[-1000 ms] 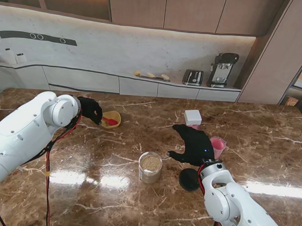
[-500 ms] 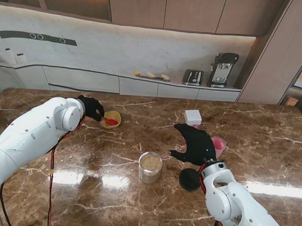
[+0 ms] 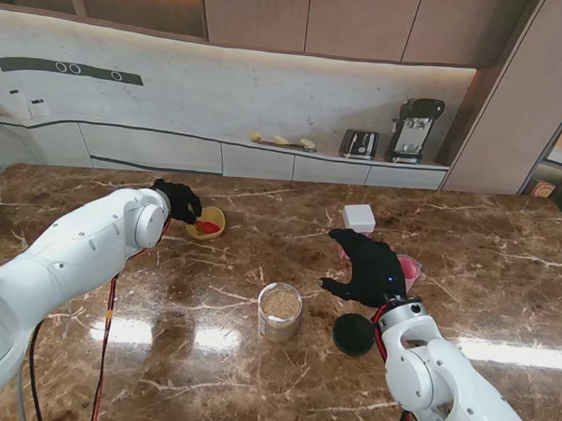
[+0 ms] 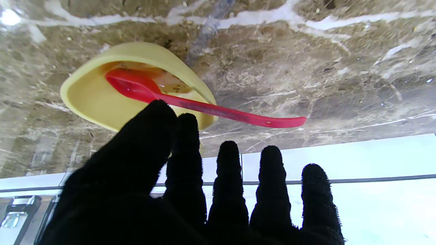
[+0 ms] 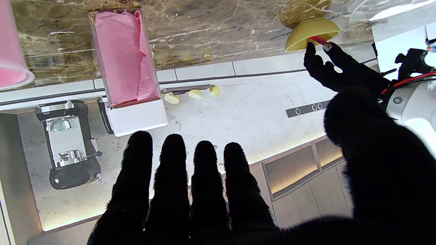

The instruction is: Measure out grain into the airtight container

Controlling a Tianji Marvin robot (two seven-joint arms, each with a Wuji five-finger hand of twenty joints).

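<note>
A small yellow bowl (image 3: pixel 218 216) sits on the marble table at the left, with a red spoon (image 3: pixel 206 227) lying in it. My left hand (image 3: pixel 177 201) hovers just beside the bowl, open. In the left wrist view the spoon (image 4: pixel 218 111) rests with its scoop in the bowl (image 4: pixel 85 102) and its handle jutting over the rim, close to my thumb and index fingertips (image 4: pixel 185 124). A glass jar (image 3: pixel 279 311) holding grain stands mid-table, uncovered. Its black lid (image 3: pixel 353 334) lies to its right. My right hand (image 3: pixel 367 267) hangs open above the table, beyond the lid.
A pink cup (image 3: pixel 408 268) stands right beside my right hand. A clear box with pink contents and a white lid (image 3: pixel 359 218) stands farther away; the right wrist view shows it (image 5: pixel 126 58) too. A counter with appliances runs along the back wall.
My left arm has stretched farther over the table, bringing the hand up to the bowl and spoon. The right hand has drifted slightly away from me.
</note>
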